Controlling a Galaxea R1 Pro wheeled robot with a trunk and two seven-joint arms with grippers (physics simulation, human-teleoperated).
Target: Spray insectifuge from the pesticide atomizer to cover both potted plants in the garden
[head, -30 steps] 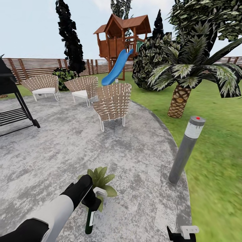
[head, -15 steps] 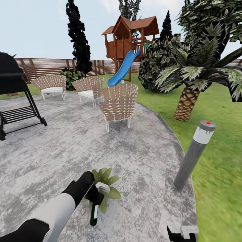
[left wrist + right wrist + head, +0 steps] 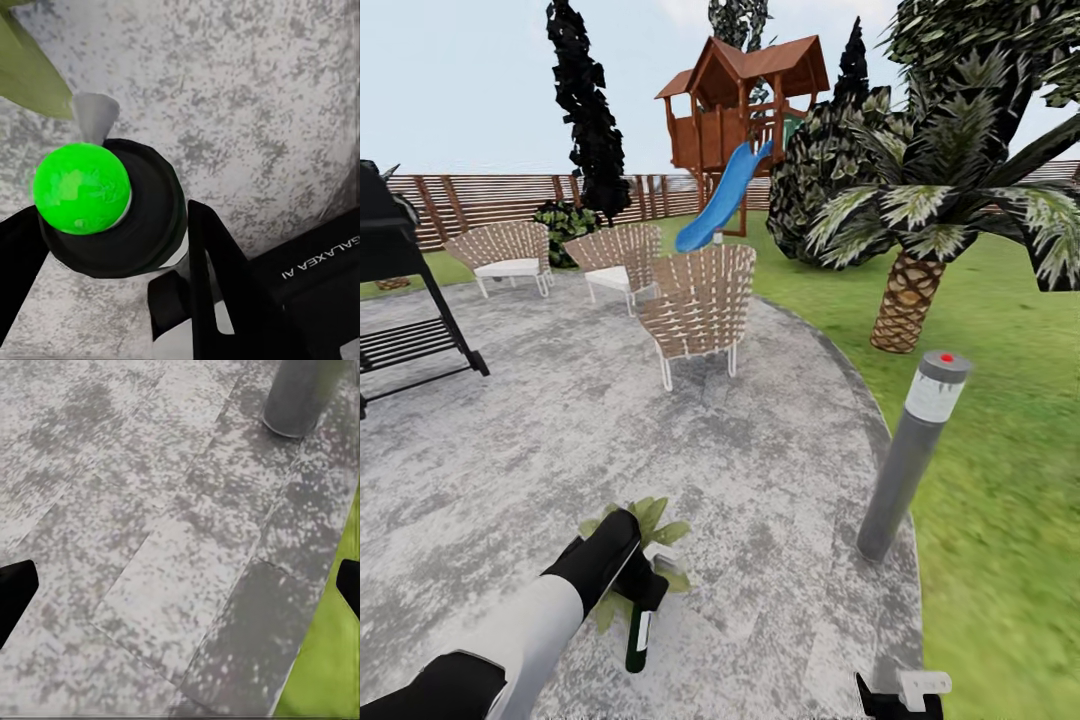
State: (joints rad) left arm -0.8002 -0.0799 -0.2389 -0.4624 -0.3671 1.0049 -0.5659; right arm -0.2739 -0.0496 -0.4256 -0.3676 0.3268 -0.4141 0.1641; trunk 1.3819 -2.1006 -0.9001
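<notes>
Atomizer (image 3: 637, 632) is gripped in your left hand (image 3: 635, 585) over the plant (image 3: 645, 525); aim its nozzle at the leaves. Right hand (image 3: 180, 585) is open.

Low in the frame, the left gripper (image 3: 632, 585) held the pesticide atomizer (image 3: 637, 634), bottle hanging down, right over a potted plant (image 3: 650, 520) on the grey patio (image 3: 560, 440). A bollard lamp (image 3: 913, 455) stood right; wicker chairs (image 3: 698, 303) and playhouse (image 3: 745, 105) beyond.
</notes>
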